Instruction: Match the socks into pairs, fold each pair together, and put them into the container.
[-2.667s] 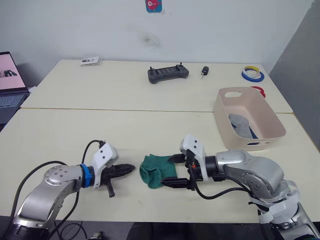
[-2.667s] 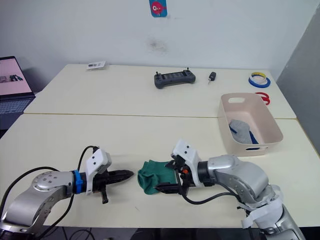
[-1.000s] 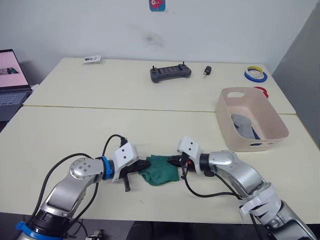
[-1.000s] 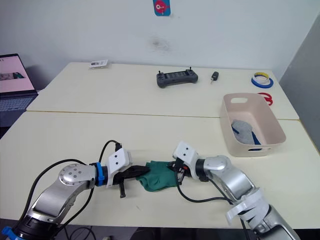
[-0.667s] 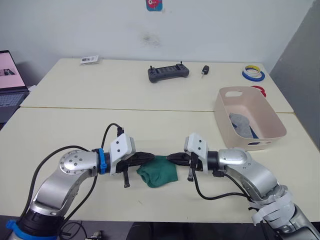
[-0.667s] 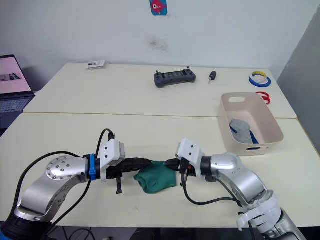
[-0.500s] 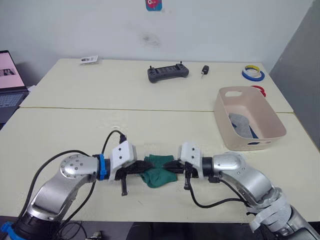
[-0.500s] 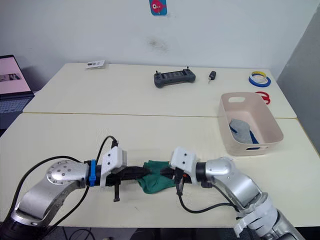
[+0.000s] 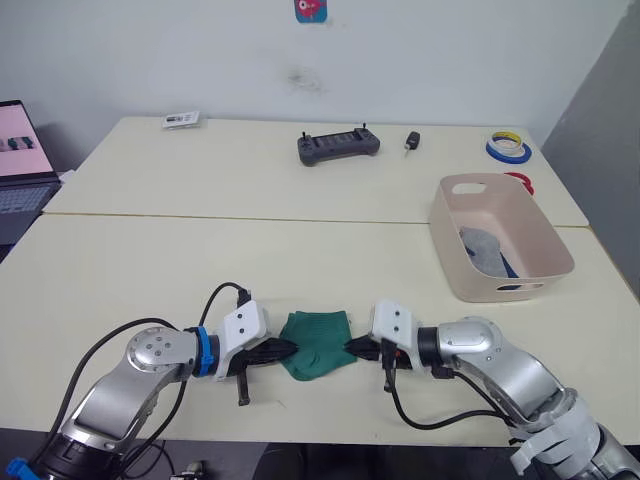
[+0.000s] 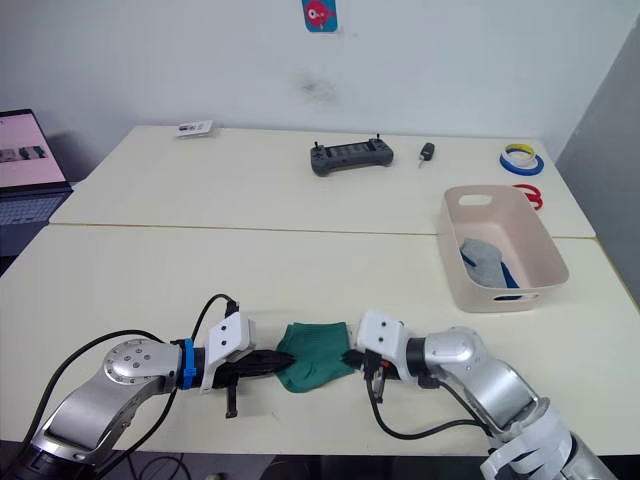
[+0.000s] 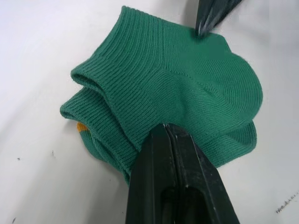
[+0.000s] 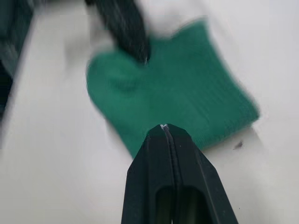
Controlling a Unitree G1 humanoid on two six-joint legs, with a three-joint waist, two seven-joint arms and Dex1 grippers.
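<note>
Green knit sits dead centre at the near edge of my table (image 9: 150, 260), and I've got both arms laid low and almost level, forearms stretched toward each other across the front. My left gripper (image 9: 285, 349) comes in from nine o'clock with its two black fingers pressed tight together, tips on the left rim of the green pair (image 9: 318, 343). My right gripper (image 9: 352, 347) points in from three o'clock, fingers likewise squeezed flat against each other, tips touching the right rim of the bundle. From the wrist views I can't say that either one actually has cloth caught between its fingers.

Ribbed cuffs, smooth rounded toe, two layers stacked and folded over; a small yellow patch (image 11: 82, 126) peeks from the lower layer. Soft, slightly lumpy.

Over at two o'clock stands the pale pink container (image 9: 540, 225), rounded corners, slanted walls, a handle slot in the far end. Inside lies a grey sock (image 9: 482, 245) with a blue sock (image 9: 507, 266) just beside it.

Cream tabletops, matte, two tables butted along a seam. At twelve o'clock a dark handheld controller (image 9: 338, 145), a small black key fob (image 9: 411, 142) beside it. Tape rolls (image 9: 506, 149) at one o'clock, a laptop (image 9: 22, 160) at ten o'clock, a white wall behind.
</note>
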